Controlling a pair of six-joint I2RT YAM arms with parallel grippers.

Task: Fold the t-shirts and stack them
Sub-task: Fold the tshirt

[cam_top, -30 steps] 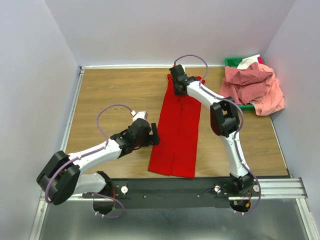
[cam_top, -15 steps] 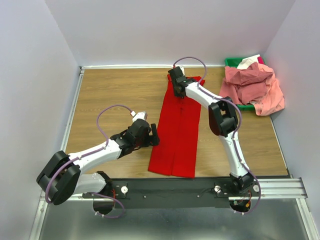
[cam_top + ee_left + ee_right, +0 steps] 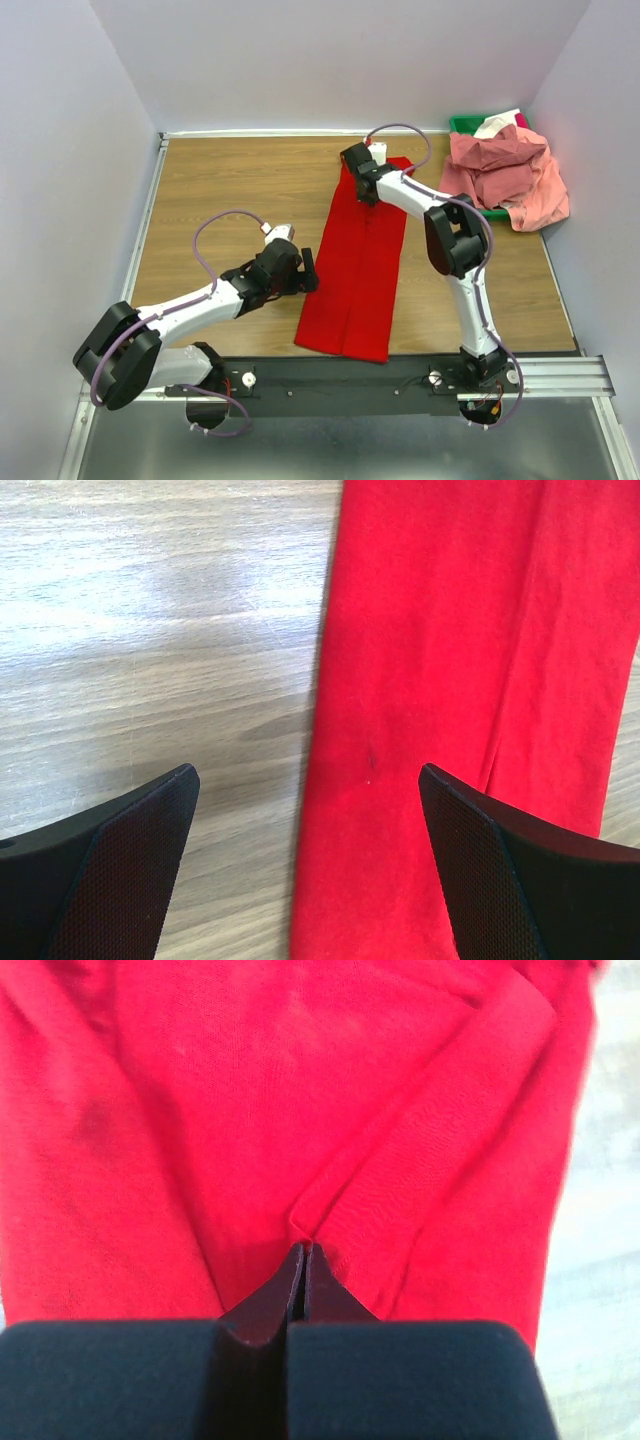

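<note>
From above, the bright red cloth t-shirt (image 3: 350,270) lies as a long, narrow folded strip down the middle of the wooden worktop (image 3: 230,180). The right gripper (image 3: 365,190) sits on its far end. The left gripper (image 3: 310,268) waits beside its left edge. The heap of salmon pink t-shirts (image 3: 505,175) spills over the green plastic bin (image 3: 462,124), near the right arm's elbow, so a wide swing could snag it.

In the left wrist view, the fingers (image 3: 110,870) are spread wide astride the shirt's edge, holding nothing. Closing here might catch only the hem.

In the right wrist view, the fingers (image 3: 270,1300) are pressed together on a thin pucker of red cloth. So small a bite may slip out, or lift only the top layer and pull the fold open.
</note>
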